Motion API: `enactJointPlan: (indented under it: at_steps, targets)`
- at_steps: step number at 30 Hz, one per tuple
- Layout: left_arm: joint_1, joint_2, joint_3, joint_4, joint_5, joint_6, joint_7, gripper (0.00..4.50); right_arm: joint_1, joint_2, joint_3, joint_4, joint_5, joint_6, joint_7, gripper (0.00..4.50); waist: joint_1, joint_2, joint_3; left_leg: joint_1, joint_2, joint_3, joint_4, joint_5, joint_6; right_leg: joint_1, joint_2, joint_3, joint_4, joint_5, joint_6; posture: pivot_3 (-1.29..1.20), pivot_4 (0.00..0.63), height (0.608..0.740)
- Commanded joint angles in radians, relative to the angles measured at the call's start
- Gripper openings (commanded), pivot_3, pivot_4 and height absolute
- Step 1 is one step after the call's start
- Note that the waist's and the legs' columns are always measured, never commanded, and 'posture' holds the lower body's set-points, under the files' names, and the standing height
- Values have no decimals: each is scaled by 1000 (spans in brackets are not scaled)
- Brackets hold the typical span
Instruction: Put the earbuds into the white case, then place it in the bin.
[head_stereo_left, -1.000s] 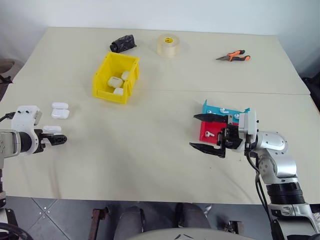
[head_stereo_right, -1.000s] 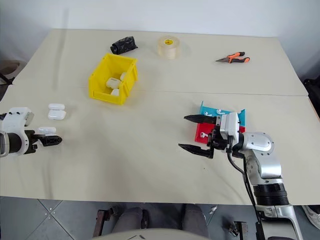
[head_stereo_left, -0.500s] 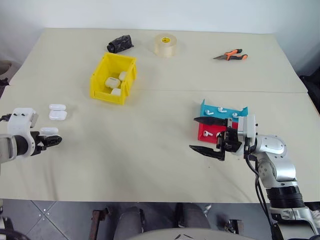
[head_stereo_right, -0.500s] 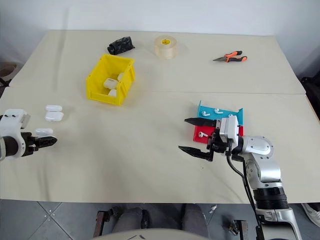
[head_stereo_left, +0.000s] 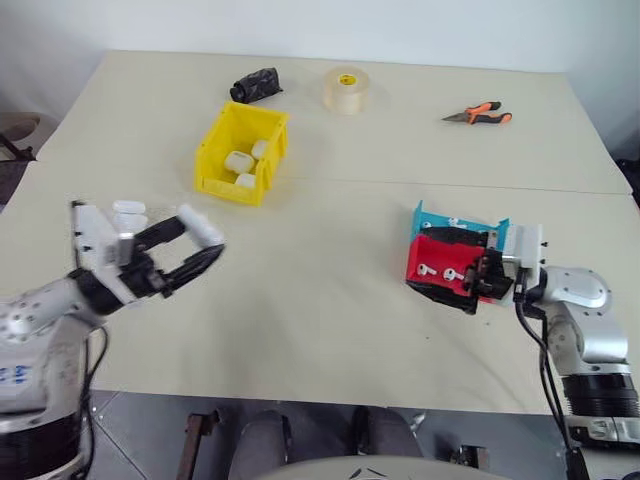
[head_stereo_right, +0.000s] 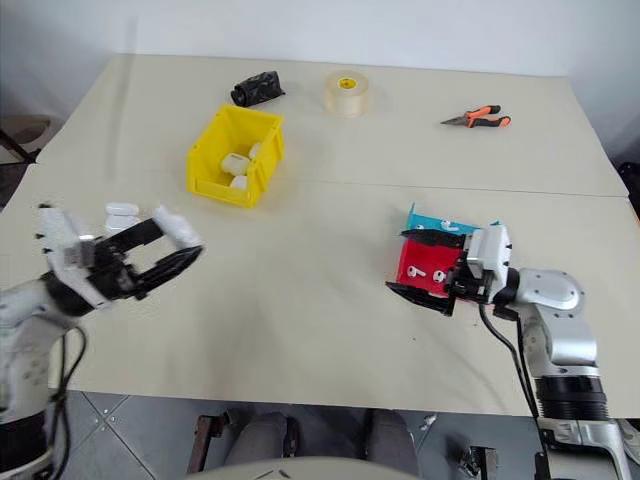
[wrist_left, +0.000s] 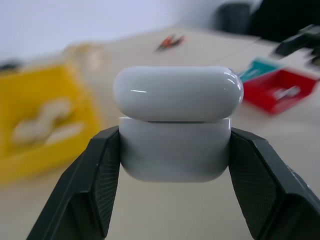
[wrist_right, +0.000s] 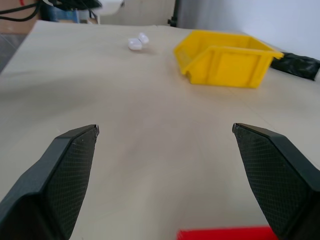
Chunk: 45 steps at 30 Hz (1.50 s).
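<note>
The left gripper (wrist_left: 175, 150) clenches a small glossy white rounded case (wrist_left: 176, 122) above the table's (head_stereo_left: 320, 300) left edge. The right gripper (wrist_right: 165, 150) gapes empty beside the red tray (head_stereo_left: 440, 262). The bright yellow plastic bin (head_stereo_left: 215, 165) sits left of the table's centre.

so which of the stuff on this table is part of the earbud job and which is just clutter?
Job:
- white case in the left gripper
- earbuds in the red tray
- cyan tray
- yellow bin holding cases
- spare cases
- right gripper, open at the trays

Clutter:
- tape roll
- pliers
- black bundle
</note>
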Motion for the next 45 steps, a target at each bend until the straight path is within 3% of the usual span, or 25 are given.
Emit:
enactJointPlan:
  at_steps: [1, 10, 17, 23, 30, 37, 45]
  targets:
    - [-59, -55, -116, 63, 35, -152, -68, 2810, 48, -48, -81, -34, 5, -13, -17, 4500, 2, 0, 0, 0, 0, 0, 0, 0, 0, 0, 0, 0, 0, 0, 0, 0, 150, 740]
    - [-171, -229, -357, 251, 68, -438, -270, 2810, 334, -132, -303, -173, 22, 7, -69, 4500, 3, 0, 0, 0, 1, 1, 2, 0, 1, 1, 1, -1, -1, 0, 0, 0, 150, 740]
    - [-208, -318, -390, 326, 40, -511, -295, 2810, 497, -199, -407, -254, 7, 92, -98, 4500, -2, 0, 0, 2, 2, 0, 2, -1, 1, 5, 2, -1, -4, 0, 1, 0, 150, 740]
    - [-205, -380, -427, 332, 22, -520, -305, 2810, 399, -371, -278, -327, -43, 383, -190, 4500, -1, 1, -1, 2, 3, -1, 3, -1, 1, 6, 4, -1, -5, 0, 1, 0, 150, 740]
    - [-179, -371, -457, 320, 13, -504, -334, 2810, 103, -553, -1, -330, -91, 661, -177, 4500, 1, 1, -1, 0, 3, -4, 6, -1, 2, 7, 4, -2, -7, 0, 1, 0, 150, 740]
    - [-209, -380, -475, 352, 34, -536, -347, 2810, -146, -572, 258, -209, -280, 603, -91, 4500, 1, 1, -1, -4, 3, -6, 8, -1, 2, 7, 4, -4, -10, 1, 1, 0, 150, 740]
    - [-197, -369, -489, 330, 34, -517, -318, 2810, -279, -546, 385, -78, -416, 479, 15, 4500, -1, 2, 0, -4, 3, -6, 8, -1, 2, 7, 4, -4, -9, 1, 1, 0, 150, 740]
